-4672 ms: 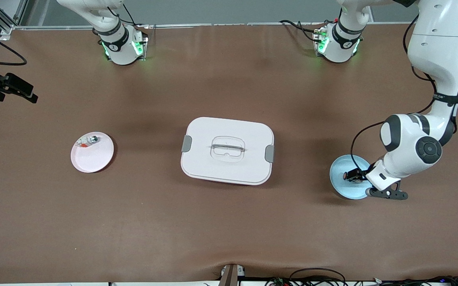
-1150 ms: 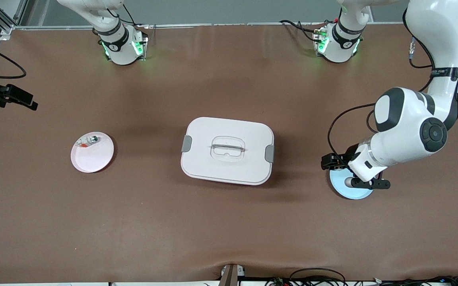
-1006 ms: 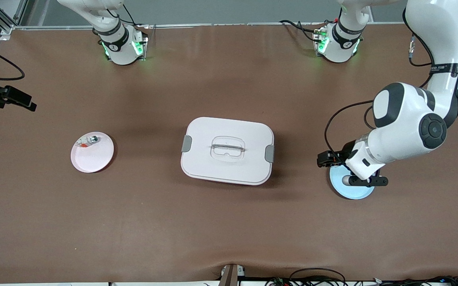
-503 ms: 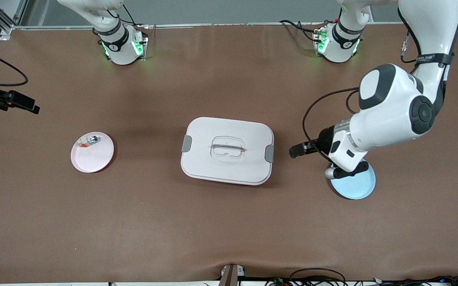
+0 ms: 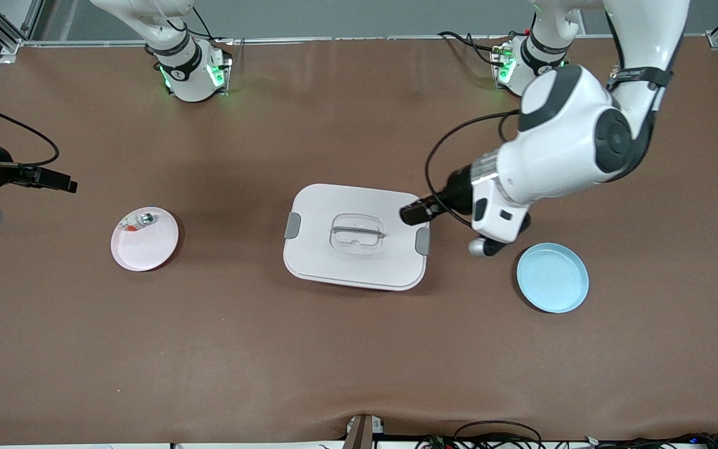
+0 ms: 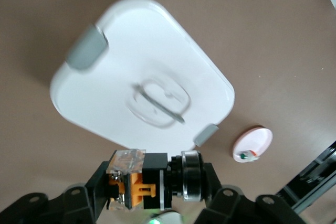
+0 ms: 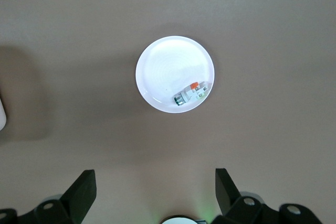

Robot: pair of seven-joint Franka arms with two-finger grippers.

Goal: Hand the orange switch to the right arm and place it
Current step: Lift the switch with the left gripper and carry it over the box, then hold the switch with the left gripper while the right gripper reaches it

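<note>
The orange switch [image 6: 143, 183], black with orange marks and a clear end, is clamped between the fingers of my left gripper [image 6: 152, 186]. In the front view my left gripper [image 5: 414, 213] hangs over the edge of the white lidded box [image 5: 334, 262] at the left arm's end, and the switch is too small to make out there. My right gripper [image 5: 53, 181] is up in the air at the right arm's end of the table, near the pink plate [image 5: 153, 249]. In the right wrist view it [image 7: 155, 192] is open and empty, with the pink plate [image 7: 163, 61] below it.
The pink plate holds a small silver-and-clear part with a red bit [image 5: 138, 221], also seen in the right wrist view [image 7: 190, 94]. An empty blue plate [image 5: 552, 277] lies toward the left arm's end. The white box [image 6: 121, 56] with grey latches sits mid-table.
My left gripper has risen off the blue plate with the switch and swung to the white box's edge. My right gripper has shifted a little toward the middle of the table.
</note>
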